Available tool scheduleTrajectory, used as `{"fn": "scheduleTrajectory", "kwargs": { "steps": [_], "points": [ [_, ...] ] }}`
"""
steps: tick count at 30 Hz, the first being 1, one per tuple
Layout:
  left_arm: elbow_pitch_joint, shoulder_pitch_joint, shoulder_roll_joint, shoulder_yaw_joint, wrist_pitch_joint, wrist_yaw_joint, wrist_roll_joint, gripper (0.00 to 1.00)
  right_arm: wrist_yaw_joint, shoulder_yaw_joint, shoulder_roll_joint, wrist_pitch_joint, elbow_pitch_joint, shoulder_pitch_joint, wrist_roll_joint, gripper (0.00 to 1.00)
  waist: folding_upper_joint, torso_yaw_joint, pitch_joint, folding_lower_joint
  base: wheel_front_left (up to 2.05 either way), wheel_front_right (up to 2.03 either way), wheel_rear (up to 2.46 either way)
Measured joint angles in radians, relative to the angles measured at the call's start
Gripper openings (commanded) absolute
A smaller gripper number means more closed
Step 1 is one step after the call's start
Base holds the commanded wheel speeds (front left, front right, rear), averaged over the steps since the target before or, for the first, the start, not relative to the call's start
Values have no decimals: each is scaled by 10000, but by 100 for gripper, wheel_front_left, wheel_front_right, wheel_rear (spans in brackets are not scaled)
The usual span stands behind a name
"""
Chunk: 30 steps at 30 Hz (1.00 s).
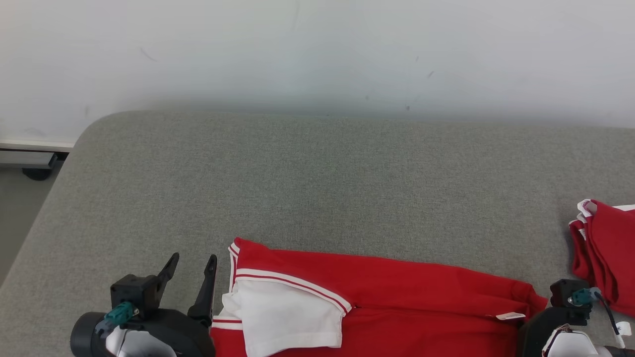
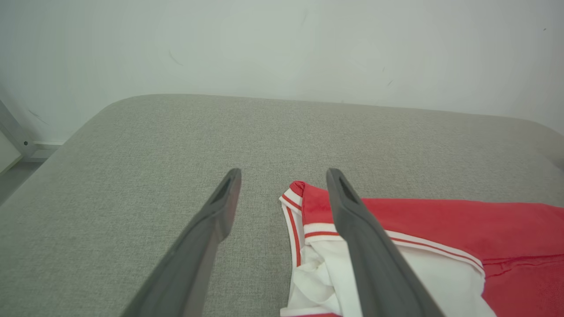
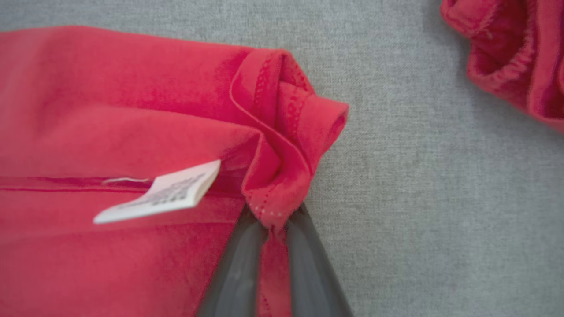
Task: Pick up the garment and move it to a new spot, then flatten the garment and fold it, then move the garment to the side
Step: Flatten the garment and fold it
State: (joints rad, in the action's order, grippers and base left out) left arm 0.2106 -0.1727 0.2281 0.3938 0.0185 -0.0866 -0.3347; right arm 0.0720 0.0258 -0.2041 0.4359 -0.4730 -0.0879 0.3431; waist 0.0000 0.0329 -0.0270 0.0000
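Your right claw (image 3: 275, 220) is pressed together on a bunched corner of the hem of the red knit garment with the white, red-striped trim (image 1: 397, 292). The two dark fingers (image 3: 238, 268) pinch the doubled fabric between them, just below a rolled fold and to the right of the white printed care label (image 3: 163, 193). Your left claw (image 1: 193, 267) stands spread wide and holds nothing. It hovers at the garment's other end: one finger is over the bare grey fabric-covered counter (image 1: 317, 173), the other over the striped trim and white panel.

The garment lies stretched along the counter's near edge, loosely doubled over rather than flat, with your two claws at its two ends. A second bundle of red cloth (image 1: 605, 253) sits apart at the counter's right edge.

I judge you are in the middle of folding the garment, with one end secured and the other left lying. The next move calls for carrying the right claw's end leftward over the garment, while the left claw stays open and waits. Then lay that end down on the garment as a fold and release it.
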Motion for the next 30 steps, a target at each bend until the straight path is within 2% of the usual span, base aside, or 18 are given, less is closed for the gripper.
{"fn": "scheduleTrajectory", "kwargs": {
  "steps": [6, 11, 16, 23, 27, 28, 30],
  "points": [
    [56, 0, 0, 2, 13, 0, -2, 100, 33, -221, -15, 56, 174, -11, 92, 0, 0, -13, 7, 0, 0, 0, 0],
    [113, 1, 4, -2, 58, 2, -4, 100, 293, -702, -602, 132, 504, 246, -2, 0, 1, -58, 51, 0, 0, 0, 0],
    [251, 2, 2, 6, 58, 4, -4, 100, 349, -683, -593, 142, 1212, 343, -82, 0, 0, -121, 126, 1, 0, 0, 0],
    [353, 19, -23, 75, 88, 81, -17, 100, 290, 479, -272, 276, 2677, 302, -717, 0, 1, -190, 337, 0, 0, 0, 0],
    [357, 24, -48, 109, 86, 88, -17, 100, -123, 1476, 77, 545, 3338, 22, -963, 0, 1, -202, 413, 0, 0, 0, 0],
    [357, 24, -48, 109, 86, 88, -17, 100, -123, 1476, 77, 545, 3338, 22, -963, 0, 1, -202, 413, 0, 0, 0, 0],
    [368, 23, -54, 138, 86, 90, -17, 100, -303, 2056, 418, 779, 3611, -295, -1099, 0, 0, -186, 455, 0, 0, 0, 0]
  ]
}}
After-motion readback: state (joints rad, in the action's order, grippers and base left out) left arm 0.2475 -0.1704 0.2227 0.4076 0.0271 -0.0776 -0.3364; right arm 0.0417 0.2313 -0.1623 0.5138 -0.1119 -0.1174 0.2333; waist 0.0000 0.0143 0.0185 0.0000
